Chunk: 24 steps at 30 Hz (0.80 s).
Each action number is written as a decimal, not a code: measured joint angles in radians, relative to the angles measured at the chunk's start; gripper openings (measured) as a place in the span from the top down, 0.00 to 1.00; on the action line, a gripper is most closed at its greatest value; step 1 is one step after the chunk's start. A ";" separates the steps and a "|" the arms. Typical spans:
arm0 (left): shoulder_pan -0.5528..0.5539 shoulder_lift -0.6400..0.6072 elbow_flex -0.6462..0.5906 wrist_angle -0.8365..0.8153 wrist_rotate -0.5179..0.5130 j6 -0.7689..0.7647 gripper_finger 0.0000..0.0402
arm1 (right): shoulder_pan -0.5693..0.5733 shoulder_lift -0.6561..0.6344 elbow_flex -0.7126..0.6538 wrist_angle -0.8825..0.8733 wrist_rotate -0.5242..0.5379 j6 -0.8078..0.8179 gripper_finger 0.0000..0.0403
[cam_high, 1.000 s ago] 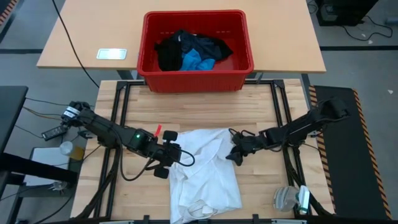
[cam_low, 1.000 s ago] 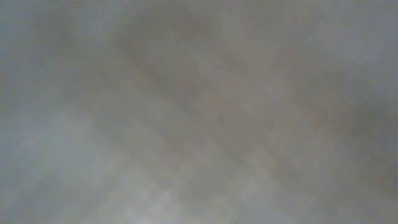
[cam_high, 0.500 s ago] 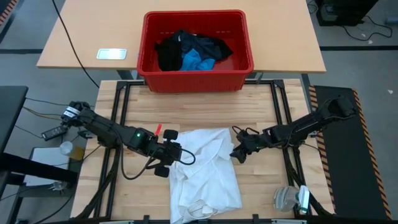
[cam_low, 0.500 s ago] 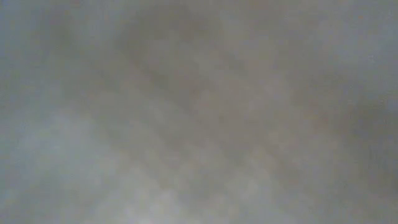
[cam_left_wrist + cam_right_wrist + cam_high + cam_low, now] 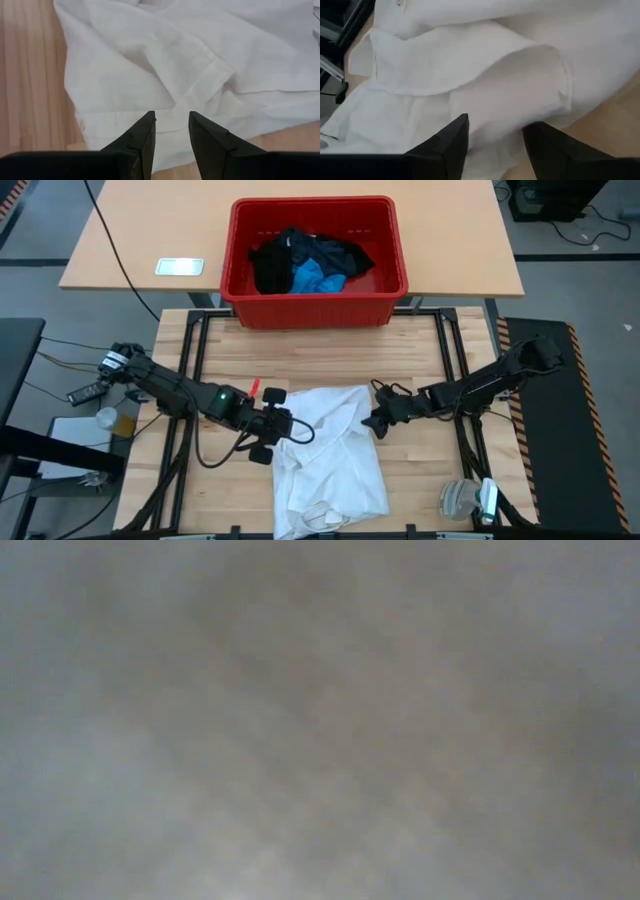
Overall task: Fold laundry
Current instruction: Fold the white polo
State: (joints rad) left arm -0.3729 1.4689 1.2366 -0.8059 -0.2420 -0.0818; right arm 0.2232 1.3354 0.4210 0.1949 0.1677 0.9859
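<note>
Low view: wholly blurred, a grey-brown haze; no arm, cloth or surface can be made out in it.

High view: the white shirt (image 5: 328, 460) runs off the picture's near edge, so its lower hem is cut off. In the red crate (image 5: 314, 262), the black garments (image 5: 290, 260) lie bunched over the small blue piece (image 5: 318, 280); how many black pieces there are cannot be told. The left hand (image 5: 285, 432) and right hand (image 5: 372, 423) sit at the shirt's edges, too small there to show whether cloth lies between the fingers.

Left wrist view: fingers (image 5: 140, 140) stand apart over the hem; contact cannot be told.

Right wrist view: finger bases cut off by the picture's edge.
</note>
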 joint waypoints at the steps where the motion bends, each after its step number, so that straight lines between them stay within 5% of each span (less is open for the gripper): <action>1: 0.000 0.000 0.000 0.000 0.000 0.000 0.70 | -0.002 0.004 0.000 -0.001 0.009 -0.006 0.57; 10: 0.000 0.000 0.000 -0.005 0.000 0.000 0.70 | -0.004 0.025 0.000 -0.015 0.044 -0.118 0.96; 19: 0.006 0.000 0.000 -0.008 0.000 0.015 0.70 | 0.038 -0.115 0.018 -0.061 0.146 -0.631 0.97; 24: 0.006 0.000 0.000 -0.012 0.000 0.018 0.70 | 0.124 -0.139 0.018 -0.067 0.152 -0.758 0.96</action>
State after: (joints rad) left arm -0.3664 1.4689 1.2366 -0.8182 -0.2420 -0.0643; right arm 0.3474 1.1964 0.4393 0.1277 0.3195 0.2282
